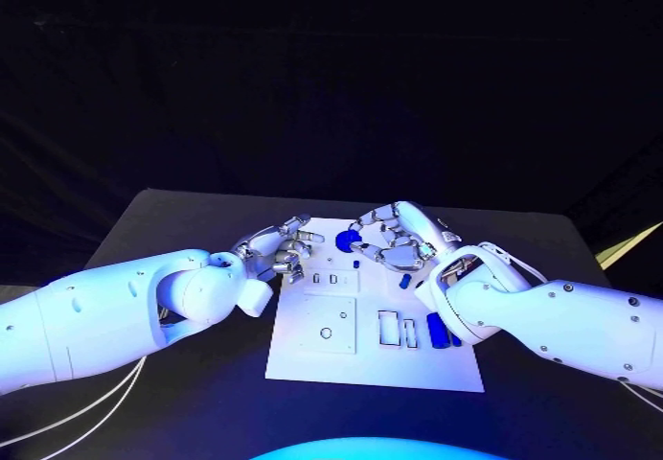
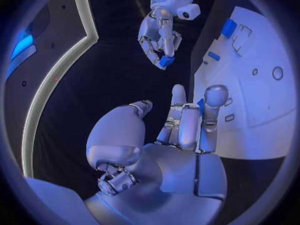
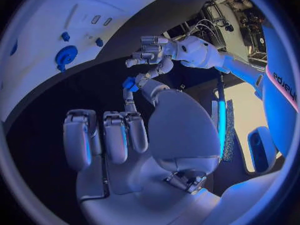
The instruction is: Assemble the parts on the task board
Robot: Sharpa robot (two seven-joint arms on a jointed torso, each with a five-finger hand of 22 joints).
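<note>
Counter (image 1: 180, 216) first: black and matte, running back to a dark backdrop (image 1: 331, 96) that closes off the room. Dead centre lies the white task board (image 1: 311, 359), flat, with its slots and cut-outs showing.

Both arms are in over the board's far end. The left hand (image 1: 277, 251) hangs at the far left corner and the right hand (image 1: 397, 240) near the middle of that end, close together but apart. A round blue part (image 1: 349, 240) sits on the board between them. A long blue part (image 1: 437, 331) lies near the board's right edge, just beside the right forearm.

From the head camera the right hand's fingers look bunched, and what they have is hard to read. The left wrist camera settles it: looking across at that hand, a small blue part (image 2: 165, 61) is pinched at its fingertips, held above the black counter and off the board. The right wrist view confirms it, blue at the tip of thumb and finger.

The left hand's fingers are loosely curled with the thumb apart. A blue sliver shows beside one fingertip. Whether it grips anything, I cannot tell.
</note>
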